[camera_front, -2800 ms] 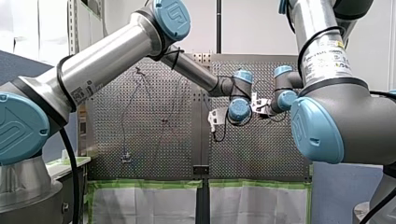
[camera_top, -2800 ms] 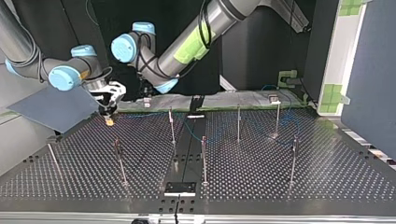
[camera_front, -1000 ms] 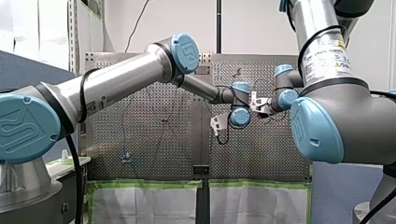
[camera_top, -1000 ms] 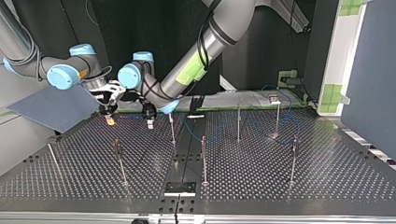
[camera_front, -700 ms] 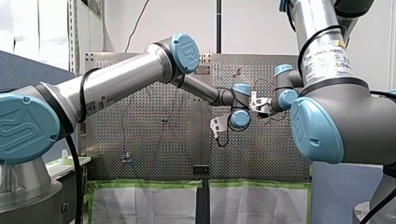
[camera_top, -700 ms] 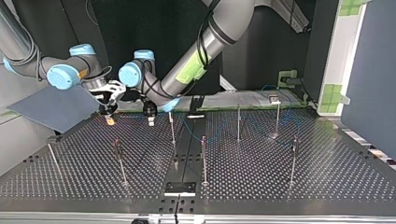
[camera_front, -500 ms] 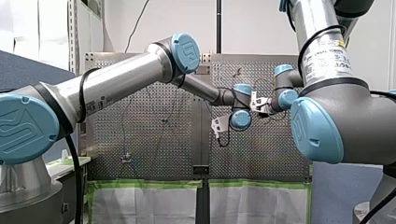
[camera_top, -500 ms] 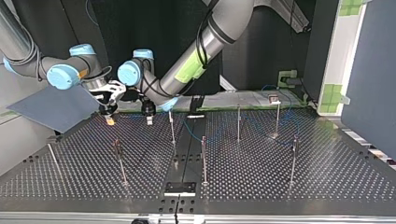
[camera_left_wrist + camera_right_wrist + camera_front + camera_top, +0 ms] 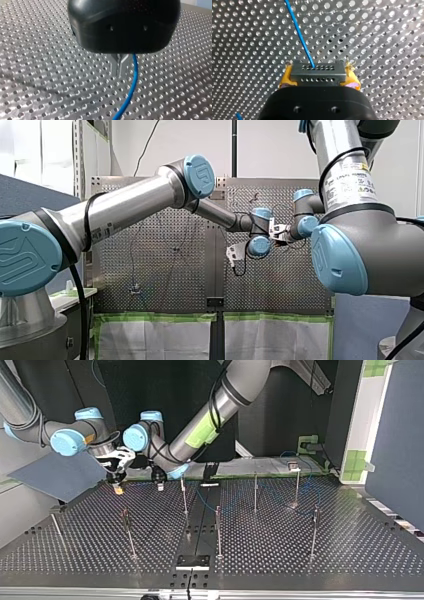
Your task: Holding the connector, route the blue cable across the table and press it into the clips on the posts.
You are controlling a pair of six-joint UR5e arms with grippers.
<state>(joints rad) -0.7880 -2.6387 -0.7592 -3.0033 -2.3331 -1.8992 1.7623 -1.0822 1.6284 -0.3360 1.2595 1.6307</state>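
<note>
Mostly, you should watch the slack. The right gripper (image 9: 319,79) is clamped on the grey connector (image 9: 317,72), with its yellow pads (image 9: 285,78) against both ends of the block. The blue cable (image 9: 300,37) leaves the connector's face and runs straight ahead of that gripper over the perforated counter (image 9: 37,75). The left gripper (image 9: 118,65) hangs low over the counter with its metal fingers (image 9: 114,62) set narrow, tips all but meeting. The cable comes out from under its body just beside them, and you cannot tell whether it is pinched or merely passing. If it is pinched hard and the grippers pull apart, the tug could drag the connector askew in the pads or strain the cable at its root. If it is loose, the cable may slide off and miss a clip. The two wrists sit near each other, so a careless sweep could knock them together or snag the post (image 9: 184,494) just beside the left gripper, on the side away from the right one. The wrist views give you the grasp and the cable's exit but no posts. The top view shows the posts and how near the grippers are, yet the cable there is only a faint line. The front view tells you nothing about the fingers.
</note>
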